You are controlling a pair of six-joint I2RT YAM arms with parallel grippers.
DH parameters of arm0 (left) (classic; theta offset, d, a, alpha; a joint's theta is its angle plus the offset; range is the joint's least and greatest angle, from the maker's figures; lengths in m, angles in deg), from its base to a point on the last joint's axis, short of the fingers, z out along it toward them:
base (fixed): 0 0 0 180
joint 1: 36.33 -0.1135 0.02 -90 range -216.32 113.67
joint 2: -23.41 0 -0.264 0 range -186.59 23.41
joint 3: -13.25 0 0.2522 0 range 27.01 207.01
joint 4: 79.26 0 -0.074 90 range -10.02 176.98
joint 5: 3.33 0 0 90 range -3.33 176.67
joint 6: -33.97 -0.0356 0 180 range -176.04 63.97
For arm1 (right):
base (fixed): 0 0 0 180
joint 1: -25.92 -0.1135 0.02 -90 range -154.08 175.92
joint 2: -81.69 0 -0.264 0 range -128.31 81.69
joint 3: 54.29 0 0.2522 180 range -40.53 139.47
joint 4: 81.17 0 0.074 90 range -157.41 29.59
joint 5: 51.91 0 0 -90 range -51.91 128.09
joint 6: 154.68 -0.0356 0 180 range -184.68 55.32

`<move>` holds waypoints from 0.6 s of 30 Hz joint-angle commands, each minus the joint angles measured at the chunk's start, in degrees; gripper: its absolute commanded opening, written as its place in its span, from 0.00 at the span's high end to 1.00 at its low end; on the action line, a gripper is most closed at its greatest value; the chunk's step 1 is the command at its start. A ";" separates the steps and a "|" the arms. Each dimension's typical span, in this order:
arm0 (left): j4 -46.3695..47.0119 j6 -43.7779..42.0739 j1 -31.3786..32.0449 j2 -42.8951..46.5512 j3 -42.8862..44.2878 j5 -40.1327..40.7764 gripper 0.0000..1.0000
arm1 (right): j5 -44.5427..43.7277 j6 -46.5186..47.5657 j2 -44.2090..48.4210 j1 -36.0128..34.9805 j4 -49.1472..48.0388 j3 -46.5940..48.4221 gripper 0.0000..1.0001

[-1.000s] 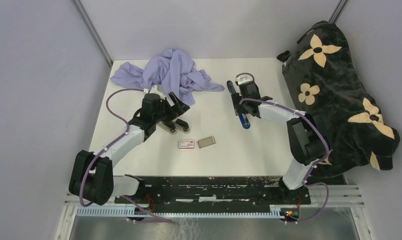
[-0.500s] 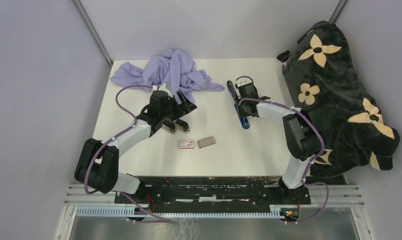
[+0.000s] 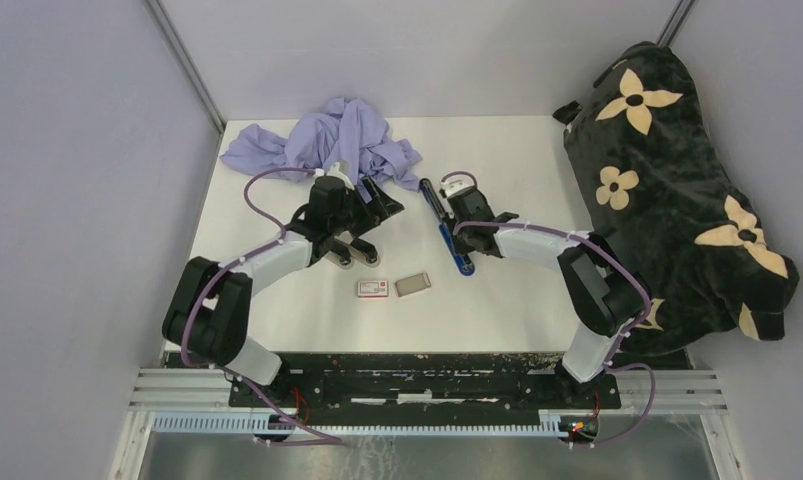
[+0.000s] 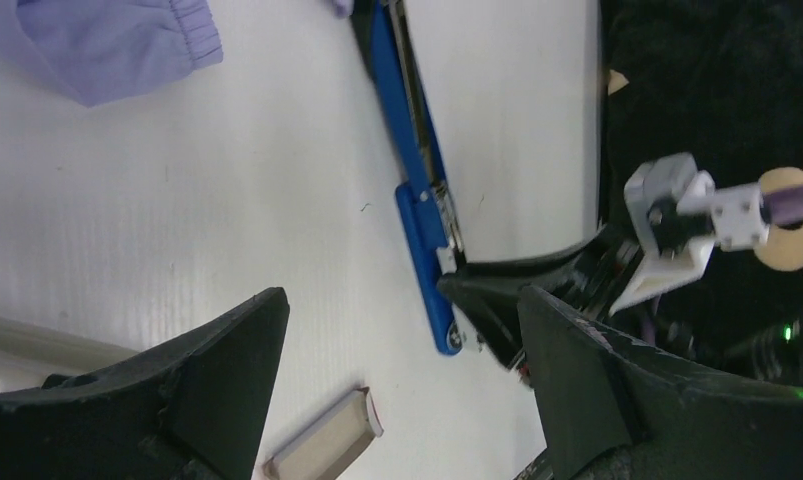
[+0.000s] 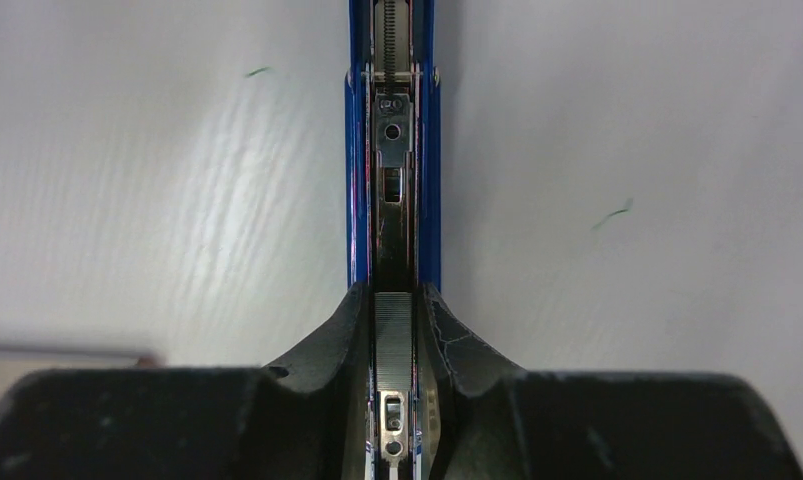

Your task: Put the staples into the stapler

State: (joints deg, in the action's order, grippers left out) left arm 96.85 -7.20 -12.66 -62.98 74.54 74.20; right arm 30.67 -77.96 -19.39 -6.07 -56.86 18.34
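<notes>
The staples sit in their small grey tray on the counter. They lie near the right jaws on the side toward the arm bases and are not touching them. The red-and-white box lies just beside the tray, on the side nearer the left jaws.

From overhead I can see the blue stapler folded out flat in one long line under the right jaws, but not how they meet it. The right wrist camera fills that in. The right jaws stand narrow, with one finger pressed to each side of the stapler's metal channel. A ribbed silvery strip shows in the channel between them, and I cannot tell whether it is staples. The blue body runs straight on past the fingertips.

The left wrist camera gives me what neither of those does. The left jaws stand wide open above the counter with their fingers well apart and nothing between them. Through the gap I see the stapler lengthwise, with the right jaws' dark fingers closed on it. One end of the tray shows low in the gap.

A lilac cloth lies crumpled beyond the left jaws. A black plush thing with cream flowers sits well out past the right arm.
</notes>
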 commanded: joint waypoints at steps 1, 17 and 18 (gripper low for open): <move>4.76 4.61 0.36 -3.58 3.14 -0.82 0.09 | -0.18 -1.14 2.55 -4.55 -1.32 -2.94 0.98; 10.39 13.63 1.64 -18.93 11.09 -1.41 0.14 | 5.09 3.09 1.30 -6.03 -10.11 -3.58 0.99; 10.72 14.19 1.64 -19.72 11.32 -1.28 0.14 | 5.55 3.26 0.98 -6.05 -10.47 -3.42 0.99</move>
State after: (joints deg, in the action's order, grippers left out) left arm 103.32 2.27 -11.42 -80.12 82.63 73.83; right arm 33.35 -75.78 -17.42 -12.03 -61.78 14.50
